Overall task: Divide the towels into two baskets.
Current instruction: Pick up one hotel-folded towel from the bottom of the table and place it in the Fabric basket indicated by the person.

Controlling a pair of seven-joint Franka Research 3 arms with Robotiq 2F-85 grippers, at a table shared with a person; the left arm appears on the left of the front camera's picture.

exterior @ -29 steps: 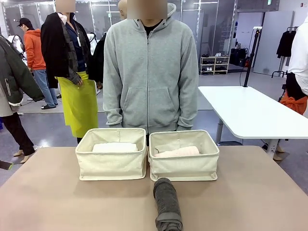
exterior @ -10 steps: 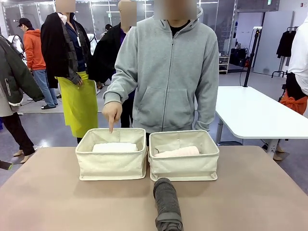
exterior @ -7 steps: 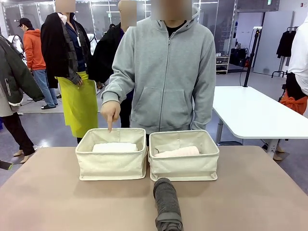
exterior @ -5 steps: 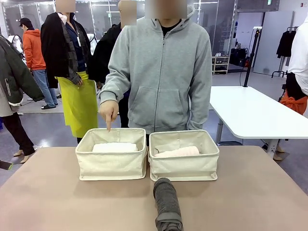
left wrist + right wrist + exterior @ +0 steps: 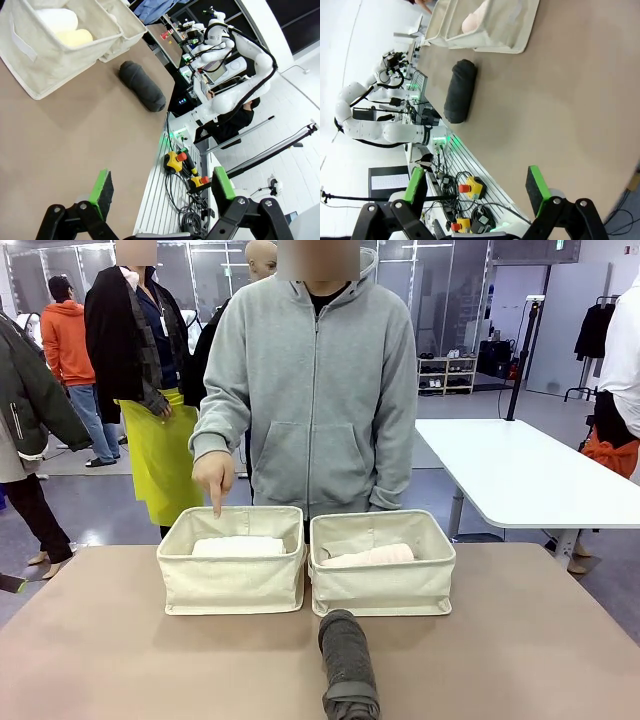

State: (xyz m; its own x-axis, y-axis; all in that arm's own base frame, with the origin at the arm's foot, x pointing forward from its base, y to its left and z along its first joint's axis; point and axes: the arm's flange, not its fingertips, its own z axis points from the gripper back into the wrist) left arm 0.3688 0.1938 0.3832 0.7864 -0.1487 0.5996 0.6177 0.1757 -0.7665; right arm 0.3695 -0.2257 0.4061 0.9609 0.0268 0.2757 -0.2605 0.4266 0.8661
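Since a moment ago the person's pointing hand (image 5: 213, 476) has sunk toward the left basket (image 5: 233, 586). Just before the right basket (image 5: 383, 584), the grey towel (image 5: 347, 662) lies on the counter (image 5: 130, 660): soft, light, best pinched mid-roll. Its near end is cut off. Left hand (image 5: 159, 186) and right hand (image 5: 477, 190) gape wide, empty.

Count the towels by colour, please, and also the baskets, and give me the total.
White towel: 1
Pale yellow towel: 1
Pink towel: 1
Dark grey towel: 1
Cream baskets (left, right): 2
Total: 6 things
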